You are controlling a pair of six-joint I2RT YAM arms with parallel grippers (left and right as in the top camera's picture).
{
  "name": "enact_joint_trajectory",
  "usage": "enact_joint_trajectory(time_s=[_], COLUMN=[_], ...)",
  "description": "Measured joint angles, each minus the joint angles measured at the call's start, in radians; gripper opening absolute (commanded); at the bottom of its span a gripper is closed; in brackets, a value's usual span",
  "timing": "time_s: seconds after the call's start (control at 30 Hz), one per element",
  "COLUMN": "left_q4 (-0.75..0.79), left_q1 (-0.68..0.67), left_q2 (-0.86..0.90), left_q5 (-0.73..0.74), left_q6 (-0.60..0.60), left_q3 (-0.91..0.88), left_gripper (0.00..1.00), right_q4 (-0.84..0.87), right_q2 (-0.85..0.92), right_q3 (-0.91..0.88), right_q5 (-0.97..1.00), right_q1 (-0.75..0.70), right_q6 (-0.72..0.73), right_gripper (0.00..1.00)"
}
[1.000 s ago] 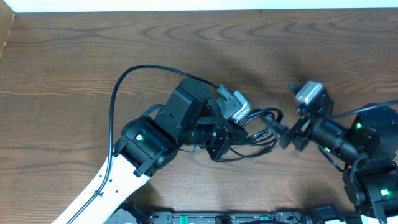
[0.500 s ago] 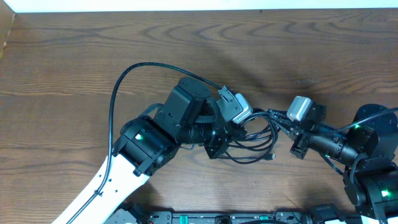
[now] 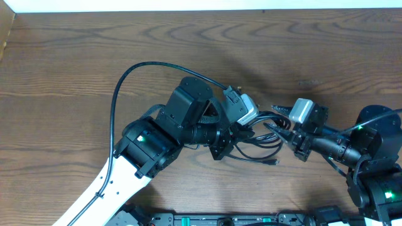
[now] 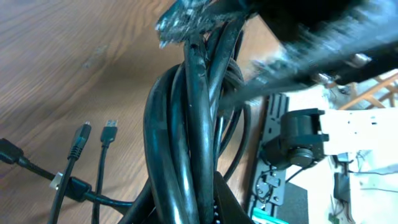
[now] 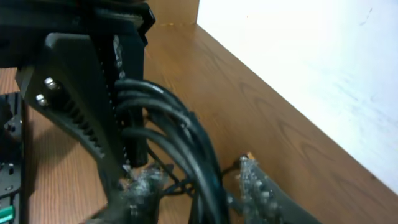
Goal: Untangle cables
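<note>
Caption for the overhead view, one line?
Left gripper clamps the tangled black cables over the wooden table; the open right gripper straddles their strands.

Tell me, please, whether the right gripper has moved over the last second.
Yes: judged against the wood grain of the table, the right gripper has shifted left, into the cables.

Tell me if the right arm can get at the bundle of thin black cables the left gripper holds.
Probably yes: the right gripper straddles the thin black cables beside the left gripper.
</note>
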Motion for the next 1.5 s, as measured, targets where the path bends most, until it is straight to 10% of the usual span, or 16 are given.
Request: enact_joint_trajectory(time_s=[0.07, 0.33, 0.47, 0.57, 1.17, 1.5], left_q4=[0.005, 0.018, 0.027, 0.026, 0.023, 0.129], left_q1=[0.0, 0.005, 0.0, -0.002, -0.002, -0.002], left_q2=[0.0, 0.0, 0.0, 0.0, 0.0, 0.0], left_q5=[0.021, 0.023, -0.044, -0.122, -0.256, -0.225], left_q6=[0.008, 0.007, -0.058, -0.148, -0.654, -0.737], left_q3=[0.0, 0.0, 0.0, 0.0, 0.0, 0.0], left_gripper=[0.08, 0.15, 0.62, 0.68, 0.8, 0.78], right_q4=[0.008, 0.01, 0.001, -0.002, 0.088, 0.139], right_q2=[0.0, 0.0, 0.0, 0.0, 0.0, 0.0], right_q3=[0.0, 0.0, 0.0, 0.0, 0.0, 0.0], right_q5=[-0.003, -0.02, 0.01, 0.083, 0.23, 0.15], right_q1=[0.0, -0.001, 0.0, 0.0, -0.001, -0.001], right_q6=[-0.006, -0.003, 0.006, 0.044, 0.313, 0.488], right_gripper=[0.01, 0.01, 0.01, 0.01, 0.01, 0.01])
